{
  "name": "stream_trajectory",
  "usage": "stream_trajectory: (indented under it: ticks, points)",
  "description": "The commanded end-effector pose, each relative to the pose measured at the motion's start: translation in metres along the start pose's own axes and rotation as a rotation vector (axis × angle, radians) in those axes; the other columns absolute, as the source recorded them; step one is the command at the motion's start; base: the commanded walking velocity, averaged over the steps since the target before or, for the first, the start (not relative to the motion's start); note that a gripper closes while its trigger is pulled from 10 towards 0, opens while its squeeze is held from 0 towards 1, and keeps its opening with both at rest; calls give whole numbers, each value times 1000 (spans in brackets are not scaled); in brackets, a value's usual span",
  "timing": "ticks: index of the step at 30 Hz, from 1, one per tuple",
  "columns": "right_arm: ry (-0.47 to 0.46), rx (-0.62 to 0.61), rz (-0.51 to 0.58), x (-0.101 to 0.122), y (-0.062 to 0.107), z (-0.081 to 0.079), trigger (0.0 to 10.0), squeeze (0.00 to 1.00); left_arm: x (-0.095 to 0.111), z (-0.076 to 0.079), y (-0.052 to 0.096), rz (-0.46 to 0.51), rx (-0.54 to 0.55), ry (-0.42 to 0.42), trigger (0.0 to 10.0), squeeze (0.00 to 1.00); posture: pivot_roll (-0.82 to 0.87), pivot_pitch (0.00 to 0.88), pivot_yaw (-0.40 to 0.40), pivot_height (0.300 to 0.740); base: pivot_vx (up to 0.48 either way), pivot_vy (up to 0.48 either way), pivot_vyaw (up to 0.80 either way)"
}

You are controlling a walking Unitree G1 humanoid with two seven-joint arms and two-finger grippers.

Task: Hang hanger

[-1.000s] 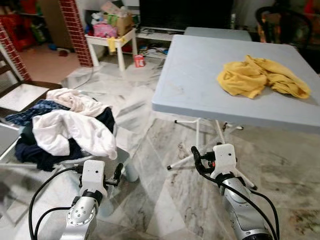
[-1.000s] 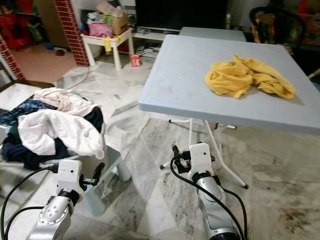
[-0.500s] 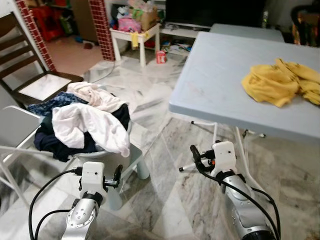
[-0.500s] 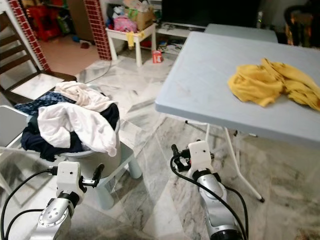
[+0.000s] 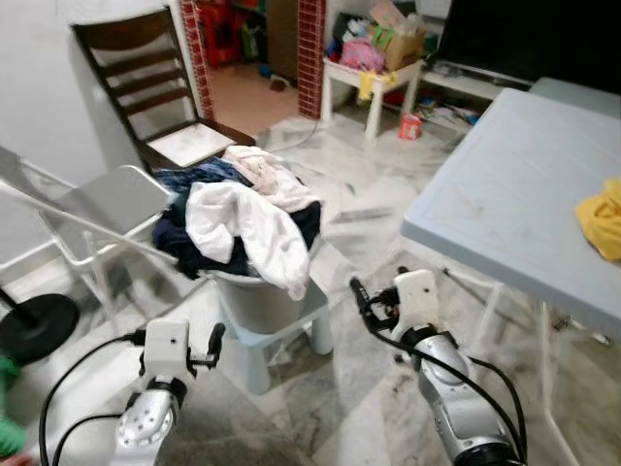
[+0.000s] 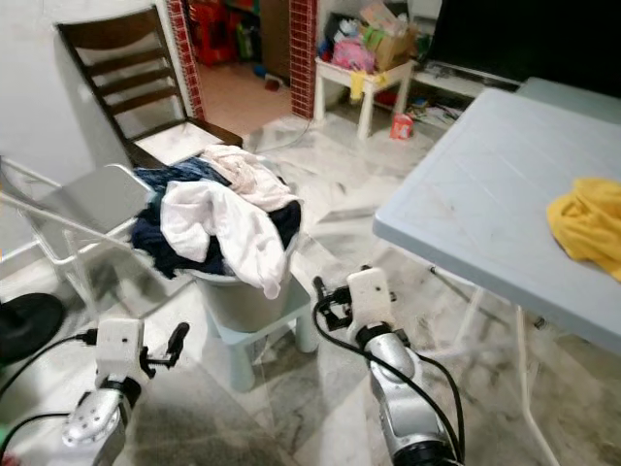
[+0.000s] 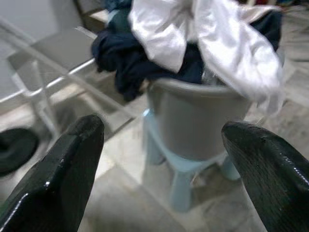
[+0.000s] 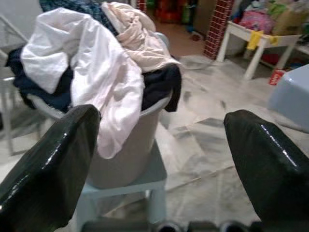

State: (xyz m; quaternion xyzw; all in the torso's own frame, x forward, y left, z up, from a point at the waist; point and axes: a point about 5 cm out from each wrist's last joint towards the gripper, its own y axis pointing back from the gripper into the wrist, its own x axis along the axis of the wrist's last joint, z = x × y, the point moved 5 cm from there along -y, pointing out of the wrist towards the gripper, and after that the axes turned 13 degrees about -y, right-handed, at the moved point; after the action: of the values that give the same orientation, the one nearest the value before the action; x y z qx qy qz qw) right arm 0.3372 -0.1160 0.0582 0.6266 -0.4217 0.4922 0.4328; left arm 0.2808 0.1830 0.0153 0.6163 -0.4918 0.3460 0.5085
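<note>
A grey bucket (image 5: 264, 297) heaped with white, pink and dark blue clothes (image 5: 243, 218) stands on a low light-blue stool (image 5: 291, 327) just ahead of me. My left gripper (image 5: 215, 340) is held low, left of the stool, and points at the bucket. In the left wrist view the left gripper (image 7: 161, 125) is open with nothing between its fingers. My right gripper (image 5: 357, 293) hangs to the right of the stool. The right wrist view shows the right gripper (image 8: 161, 116) open and empty, facing the clothes (image 8: 91, 63).
A grey folding chair (image 5: 107, 199) and a dark wooden chair (image 5: 146, 78) stand at the left. A black round base (image 5: 34, 325) lies on the floor. The grey table (image 5: 505, 214) with a yellow cloth (image 5: 604, 218) is at the right.
The camera has swung left: the table slid to the right edge, and the bucket and chairs came toward the middle. Both arms have moved and turned, grippers still open.
</note>
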Motion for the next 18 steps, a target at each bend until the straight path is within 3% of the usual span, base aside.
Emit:
stream_trajectory:
  ticks: [1,18]
  points:
    - [-1,-15,-5,0,1,7,10000,0,-2,5,0,-13,-23,-5,10000,0,-9,0,-23,740,0,0,0]
    - [-12,3,-52,-10,4,5,10000,0,-11,10,5,-46,-19,0,10000,0,-1,0,-52,740,0,0,0]
